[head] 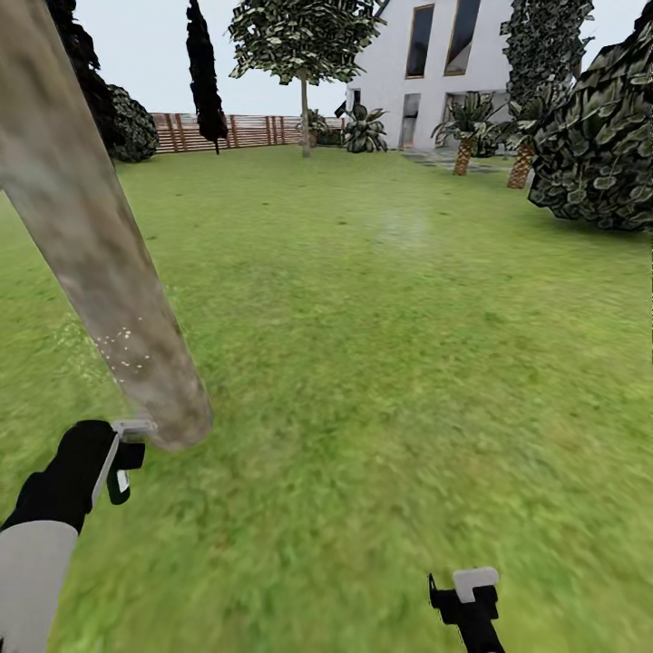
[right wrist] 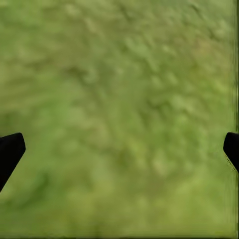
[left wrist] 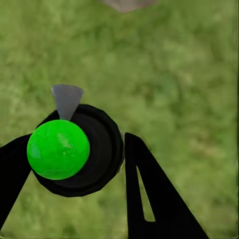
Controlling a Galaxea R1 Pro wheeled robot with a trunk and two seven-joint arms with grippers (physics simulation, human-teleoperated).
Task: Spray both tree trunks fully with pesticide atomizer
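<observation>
The thick mottled grey-beige tree trunk (head: 86, 236) runs out of the head view's top edge, its foliage cut off. In the left wrist view the black atomizer with bright green dome (left wrist: 69, 152) hides the grass between the black fingers (left wrist: 149, 194). The blurred green lawn (right wrist: 124, 109) shows no detail.

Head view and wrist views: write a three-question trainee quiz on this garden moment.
1. True or false: white specks show on the tree trunk near the left hand.
2. What does the left hand hold? A) pesticide atomizer B) rake C) hose
3. Fill in: the right hand is open above the ____.

Key: 1 true; 2 A; 3 grass.
</observation>
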